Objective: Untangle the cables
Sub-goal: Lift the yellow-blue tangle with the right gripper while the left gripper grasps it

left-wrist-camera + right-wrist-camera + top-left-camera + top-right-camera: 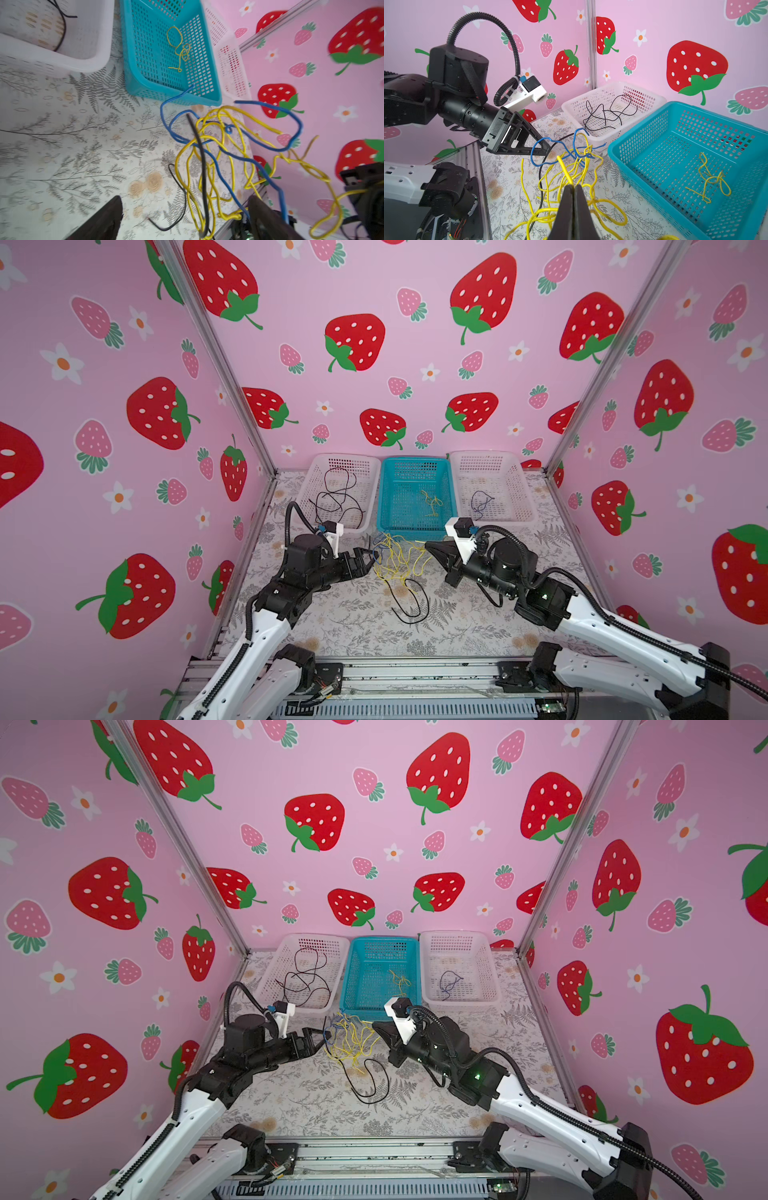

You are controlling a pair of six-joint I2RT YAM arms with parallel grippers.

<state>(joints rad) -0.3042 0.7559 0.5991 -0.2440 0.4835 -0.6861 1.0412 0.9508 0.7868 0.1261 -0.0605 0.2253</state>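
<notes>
The tangled cables [399, 562] [351, 1042] lie mid-table: several yellow loops, a blue strand [299, 124] [542, 143] and a black strand [411, 605] [199, 149] trailing toward the front. My left gripper [371, 560] [320, 1042] [185, 198] is open at the tangle's left side. Yellow, black and blue strands hang between its fingers without being pinched. My right gripper [428, 546] [375, 1026] [573, 186] is shut on a yellow cable [564, 170] at the tangle's right side, holding it slightly raised.
Three baskets stand along the back wall. A white basket [316, 472] holds a black cable [336, 497], a blue basket [384, 497] holds a yellow cable [432, 502], and another white basket [519, 489] holds a dark blue cable [480, 502]. Pink walls close both sides.
</notes>
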